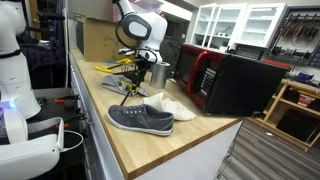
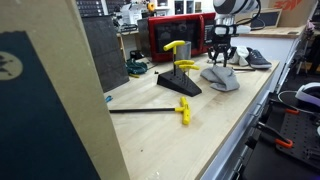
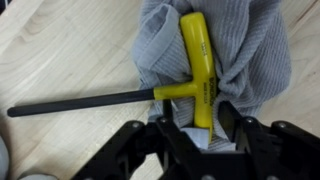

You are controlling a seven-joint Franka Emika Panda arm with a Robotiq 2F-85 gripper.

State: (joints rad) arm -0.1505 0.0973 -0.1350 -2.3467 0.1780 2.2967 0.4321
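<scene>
Above a light grey knitted cloth (image 3: 250,50) on the pale wooden worktop (image 1: 130,150), the black two-fingered gripper (image 3: 200,128) hangs with one jaw on either side of the lower end of a yellow T-handled hex wrench (image 3: 197,60) with a long black shaft. The jaws do not pinch the handle but stand clear of it. In the wrist view the wrench shows across the cloth. A dark grey sneaker with a white sole (image 1: 140,118) sits just beside, and a red-and-black microwave (image 1: 225,80) stands behind.

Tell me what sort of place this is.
Probably a workshop or robotics lab: a long wooden workbench, a wall rack of hand tools, and yellow T-handle wrenches on a stand.
</scene>
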